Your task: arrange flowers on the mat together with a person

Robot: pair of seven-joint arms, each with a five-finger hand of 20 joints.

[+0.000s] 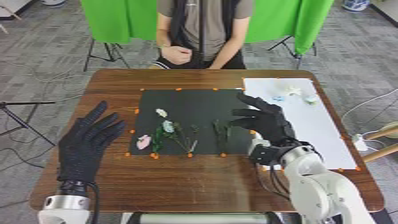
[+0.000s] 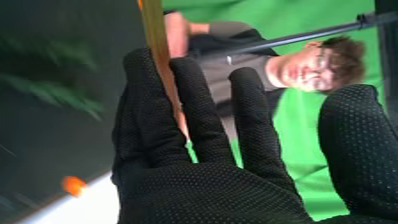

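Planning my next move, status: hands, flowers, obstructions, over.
Left hand open, left of black mat. Right hand open, over its right edge. Flowers on mat and white sheet. Person's hand beyond table, off both.

We take this for a robotics lab — white robot arms (image 1: 320, 184) at a table (image 1: 178, 187), green cloth (image 1: 115, 20) hung behind, black stand (image 1: 25, 103), loose cables on grey flooring (image 1: 53, 70).
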